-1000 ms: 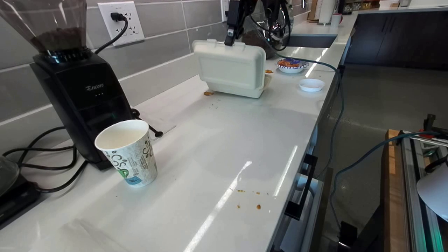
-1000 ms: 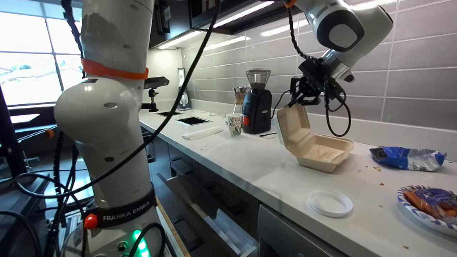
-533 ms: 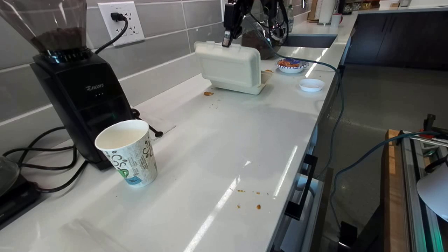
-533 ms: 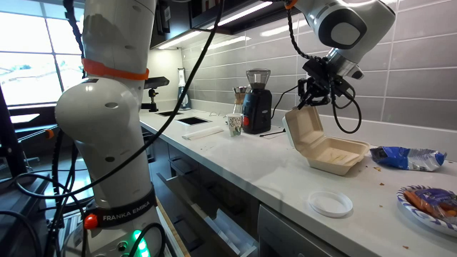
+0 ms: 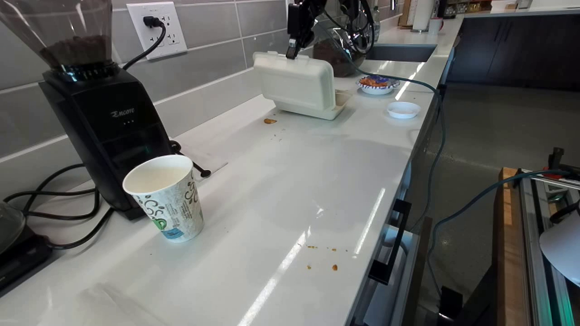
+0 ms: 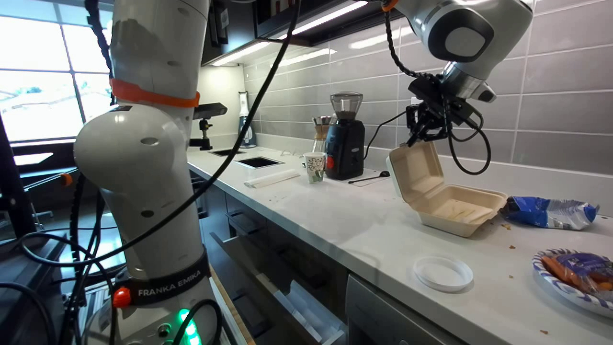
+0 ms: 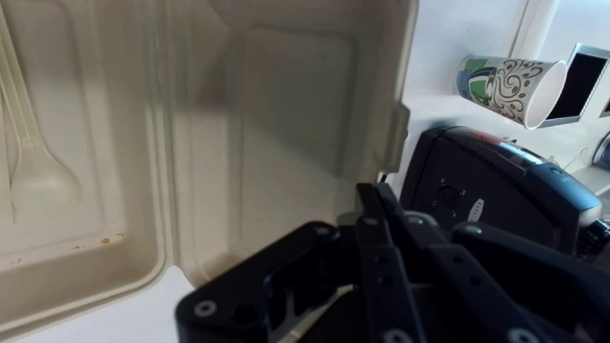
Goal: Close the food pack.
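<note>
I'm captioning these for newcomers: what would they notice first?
Probably the open beige food pack on the white counter, with the shut gripper at the top edge of its raised lid. Next, the white arm in an exterior view's foreground, then the black coffee grinder near the wall, a paper cup beside it.

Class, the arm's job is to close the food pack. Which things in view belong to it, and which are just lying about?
Part of the job:
hinged clamshell takeout box, standing open
Robotiq gripper, shut, at the box's upper edge

Just lying about:
patterned paper cup
Encore coffee grinder
crumpled blue packet
striped-rim paper plate
shallow round white dish
spoon inside the box
</note>
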### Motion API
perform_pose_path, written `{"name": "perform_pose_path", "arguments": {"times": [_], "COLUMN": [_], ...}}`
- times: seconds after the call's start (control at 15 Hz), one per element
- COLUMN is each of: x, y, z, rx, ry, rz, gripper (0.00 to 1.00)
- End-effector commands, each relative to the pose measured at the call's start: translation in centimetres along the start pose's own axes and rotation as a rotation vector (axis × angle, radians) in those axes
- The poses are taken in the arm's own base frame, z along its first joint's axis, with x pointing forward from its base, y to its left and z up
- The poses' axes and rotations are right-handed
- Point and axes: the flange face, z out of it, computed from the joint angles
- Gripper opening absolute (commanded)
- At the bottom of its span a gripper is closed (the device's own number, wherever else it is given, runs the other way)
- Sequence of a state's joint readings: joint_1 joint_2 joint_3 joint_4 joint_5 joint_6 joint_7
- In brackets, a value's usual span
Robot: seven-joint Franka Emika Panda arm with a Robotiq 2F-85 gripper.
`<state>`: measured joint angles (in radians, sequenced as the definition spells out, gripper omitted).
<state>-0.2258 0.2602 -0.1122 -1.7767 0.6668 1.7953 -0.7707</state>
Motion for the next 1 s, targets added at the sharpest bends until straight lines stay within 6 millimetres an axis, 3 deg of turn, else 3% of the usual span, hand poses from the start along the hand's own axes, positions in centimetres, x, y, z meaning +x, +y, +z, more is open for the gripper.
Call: {"name": "perform_pose_path", "arguments": {"times": [0.0,0.6,0.93], "x": [0.5,1.5,0.3], "y": [0.2,-0.6,0.3], "z": [-0.5,-1.5,-3.9], "rx": [-0.078,-0.3,-0.295], "ry": [0.016,0.051,0.095], "rz": [0.047,0.116,0.161], "gripper": [0.01,0.01,0.01]}}
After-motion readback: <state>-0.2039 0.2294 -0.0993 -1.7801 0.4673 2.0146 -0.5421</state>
